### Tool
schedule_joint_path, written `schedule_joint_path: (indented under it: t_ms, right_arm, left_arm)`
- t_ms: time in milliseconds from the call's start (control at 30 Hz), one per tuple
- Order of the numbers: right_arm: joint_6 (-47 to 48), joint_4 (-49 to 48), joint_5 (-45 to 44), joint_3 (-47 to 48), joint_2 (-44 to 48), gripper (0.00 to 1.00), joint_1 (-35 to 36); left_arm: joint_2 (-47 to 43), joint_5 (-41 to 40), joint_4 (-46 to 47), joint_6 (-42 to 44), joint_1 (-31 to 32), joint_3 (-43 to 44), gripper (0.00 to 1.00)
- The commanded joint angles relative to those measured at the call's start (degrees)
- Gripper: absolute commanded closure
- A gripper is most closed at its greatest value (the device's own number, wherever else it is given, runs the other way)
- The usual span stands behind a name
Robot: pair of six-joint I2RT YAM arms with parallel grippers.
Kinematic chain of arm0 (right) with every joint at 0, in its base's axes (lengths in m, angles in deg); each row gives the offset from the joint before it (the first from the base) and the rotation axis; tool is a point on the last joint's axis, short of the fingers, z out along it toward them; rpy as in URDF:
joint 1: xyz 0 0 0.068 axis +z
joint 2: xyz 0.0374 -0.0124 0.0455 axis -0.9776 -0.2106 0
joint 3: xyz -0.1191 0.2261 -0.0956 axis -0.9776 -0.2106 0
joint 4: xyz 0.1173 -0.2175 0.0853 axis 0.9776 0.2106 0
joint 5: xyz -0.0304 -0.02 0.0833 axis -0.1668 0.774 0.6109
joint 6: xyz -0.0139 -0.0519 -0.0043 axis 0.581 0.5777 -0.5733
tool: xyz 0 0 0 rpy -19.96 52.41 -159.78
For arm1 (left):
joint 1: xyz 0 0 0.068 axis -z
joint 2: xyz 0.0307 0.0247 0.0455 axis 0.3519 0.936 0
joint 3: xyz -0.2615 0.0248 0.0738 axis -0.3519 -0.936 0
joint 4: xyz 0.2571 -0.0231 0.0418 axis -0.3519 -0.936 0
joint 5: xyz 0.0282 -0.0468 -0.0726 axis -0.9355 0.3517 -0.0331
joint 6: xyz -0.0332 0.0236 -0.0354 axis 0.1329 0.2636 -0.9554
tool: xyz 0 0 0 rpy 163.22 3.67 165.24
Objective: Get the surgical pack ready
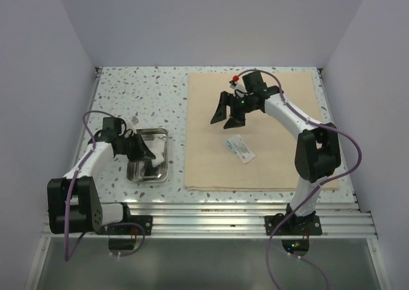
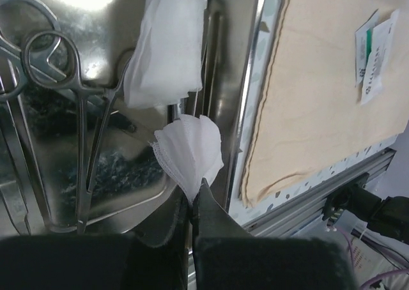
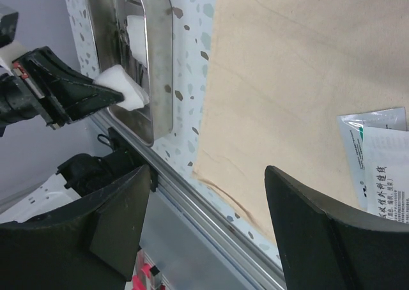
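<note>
left fingers [image 2: 199, 200] clamp gauze [image 2: 188, 146] above the tray [image 2: 128, 175].
its wrist view alone shows forceps [image 2: 80, 143] inside; right fingers [image 1: 223, 116] gape over cloth [image 1: 268, 162].

The cloth [image 1: 275, 156] is plain beige, the worktop [image 1: 140, 92] white with grey and brown speckles. The steel tray [image 1: 153, 131] is mirror-bright silver, the gauze square [image 2: 188, 149] white, the clear packet [image 1: 239, 148] printed green and black.

Glossy steel tray [image 2: 77, 175], matt cloth [image 1: 268, 130]

Speckled tabletop [image 1: 140, 98], aluminium rails [image 1: 211, 216]
</note>
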Motion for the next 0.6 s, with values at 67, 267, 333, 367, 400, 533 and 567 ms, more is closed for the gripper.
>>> schedule_joint_path:
  t_ms: [67, 267, 333, 367, 400, 533, 567]
  right_arm:
    - [3.54, 5.48, -2.32, 3.52, -0.77, 0.24, -0.21]
    - [7.41, 10.75, -8.28, 3.96, -1.73, 0.23, -0.47]
    - [9.95, 14.18, -11.8, 5.01, -2.87, 0.23, -0.47]
    - [10.83, 18.12, -16.17, 6.23, -4.1, 0.21, -0.38]
    - [12.58, 19.38, -17.69, 6.42, -4.28, 0.2, -0.38]
    - [16.11, 23.34, -25.69, 5.9, -4.46, 0.05, -0.3]
    - [16.64, 23.43, -27.09, 5.11, -4.2, 0.04, -0.38]
  left_arm:
    - [3.49, -1.14, -3.05, -0.52, -0.19, -1.44, 1.0]
    - [6.48, -5.96, -5.16, -1.58, -0.19, -1.53, 0.95]
    - [7.01, -6.67, -5.77, -1.75, -0.19, -0.57, 0.82]
    - [7.01, -7.37, -6.39, -1.84, -0.19, 0.31, 0.74]
    - [6.84, -7.64, -6.65, -1.84, -0.19, 0.75, 0.68]
    - [5.52, -9.04, -9.11, -1.05, -0.19, 3.12, 0.45]
    - [4.91, -9.04, -9.64, -0.79, -0.19, 3.48, 0.4]
